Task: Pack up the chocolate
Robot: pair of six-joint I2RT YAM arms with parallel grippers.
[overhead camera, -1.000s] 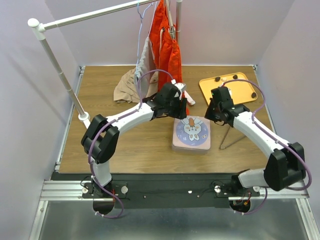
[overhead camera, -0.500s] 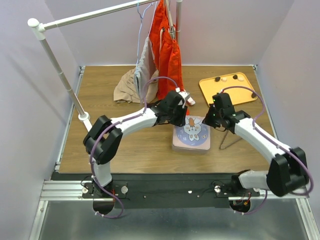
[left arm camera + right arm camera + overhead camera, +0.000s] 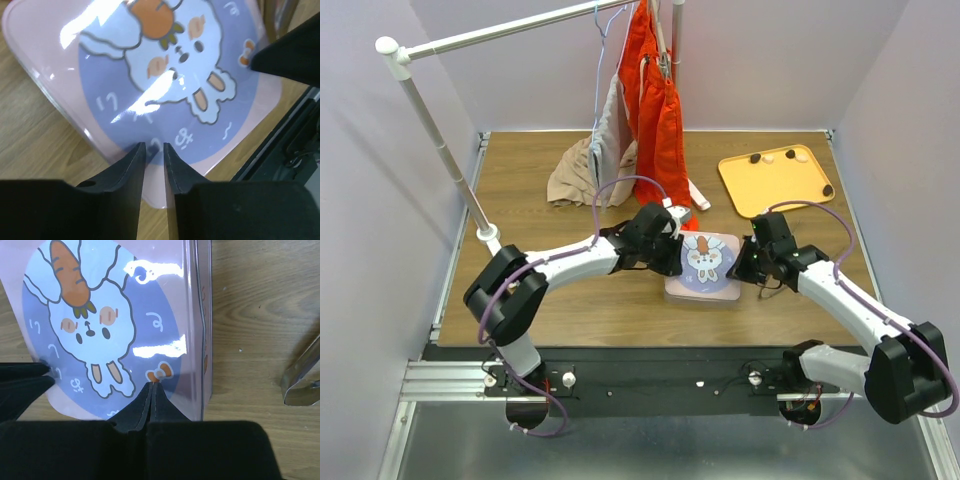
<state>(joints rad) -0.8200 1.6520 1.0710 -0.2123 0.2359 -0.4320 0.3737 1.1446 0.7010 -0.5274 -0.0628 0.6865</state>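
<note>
The chocolate (image 3: 791,154) is a few small dark and pale pieces lying on an orange tray (image 3: 775,185) at the back right. A pink box with a closed rabbit-and-carrot lid (image 3: 703,262) sits mid-table. It also shows in the left wrist view (image 3: 150,75) and the right wrist view (image 3: 100,325). My left gripper (image 3: 675,255) (image 3: 154,145) hangs over the lid's left edge, its jaws a narrow gap apart and empty. My right gripper (image 3: 740,268) (image 3: 151,385) is shut and empty, its tips at the lid's right edge by the orange bow.
Metal tongs (image 3: 778,275) (image 3: 300,380) lie on the wood just right of the box. Orange clothes (image 3: 655,100) hang from a rack at the back. A beige cloth (image 3: 575,175) lies at the back left. The rack's pole foot (image 3: 488,232) stands at the left.
Both arms have come forward and down onto the box. The left gripper moved from behind the box to its left edge. The right gripper moved to its right edge.
</note>
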